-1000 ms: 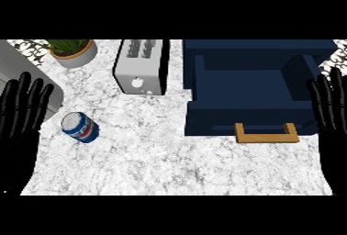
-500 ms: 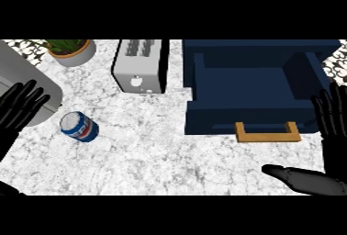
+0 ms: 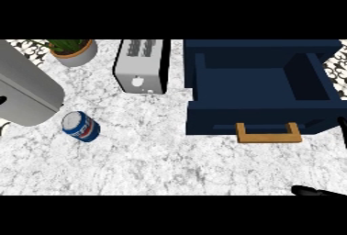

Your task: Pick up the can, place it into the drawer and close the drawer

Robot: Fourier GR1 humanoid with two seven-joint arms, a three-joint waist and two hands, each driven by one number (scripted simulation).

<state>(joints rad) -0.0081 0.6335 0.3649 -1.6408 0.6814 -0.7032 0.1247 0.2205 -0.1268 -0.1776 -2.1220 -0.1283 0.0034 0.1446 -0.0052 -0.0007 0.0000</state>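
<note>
Head view: only a dark sliver of the right hand [image 3: 317,190] shows at the lower right edge, and what is probably the left hand [image 3: 1,98] is a speck at the left edge. I cannot tell whether either is released or clenched. The can [image 3: 81,127] is blue and white, its label unreadable. It lies on the bench [image 3: 156,156], well apart from the open drawer [image 3: 261,78].

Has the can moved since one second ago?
No. The can is at the same place on the counter, below and left of the toaster.
</note>
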